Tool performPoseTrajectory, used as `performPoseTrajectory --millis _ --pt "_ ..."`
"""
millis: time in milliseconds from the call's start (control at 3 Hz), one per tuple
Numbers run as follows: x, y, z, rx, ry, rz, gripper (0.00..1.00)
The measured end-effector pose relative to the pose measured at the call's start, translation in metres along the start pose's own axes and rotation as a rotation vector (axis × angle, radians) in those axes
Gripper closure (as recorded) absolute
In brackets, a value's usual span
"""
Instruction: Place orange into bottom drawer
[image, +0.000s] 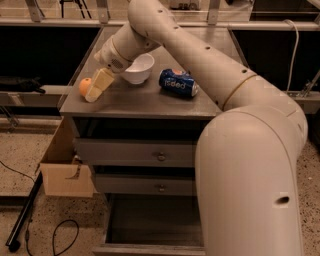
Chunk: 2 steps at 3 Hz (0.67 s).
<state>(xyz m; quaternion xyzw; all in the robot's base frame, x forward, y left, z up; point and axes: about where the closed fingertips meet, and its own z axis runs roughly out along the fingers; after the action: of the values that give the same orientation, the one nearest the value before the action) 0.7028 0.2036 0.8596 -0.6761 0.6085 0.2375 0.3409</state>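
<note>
the grey table (150, 104) stands on a speckled floor (20, 150), with dark shelving behind it. the orange (83, 85) rests on the tabletop near the front left corner. the gripper (95, 90) is lowered at the orange's right side, partly covering it; whether it is open or closed cannot be told. a white bowl (141, 70) sits just beside the gripper, and a blue can (178, 82) lies on its side to the right of the bowl. below the tabletop, two upper drawers (135, 152) are closed; the bottom drawer (150, 225) is pulled out, its dark interior exposed. a cardboard box (65, 177) stands against the cabinet's left side, near a black cable (60, 235).
</note>
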Motion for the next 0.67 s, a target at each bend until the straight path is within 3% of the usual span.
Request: performPoseTrajectory --millis 333,667 --pt "0.0 0.0 0.0 0.0 0.0 0.0 0.18" --pt "0.0 0.0 0.0001 0.0 0.0 0.0 0.42"
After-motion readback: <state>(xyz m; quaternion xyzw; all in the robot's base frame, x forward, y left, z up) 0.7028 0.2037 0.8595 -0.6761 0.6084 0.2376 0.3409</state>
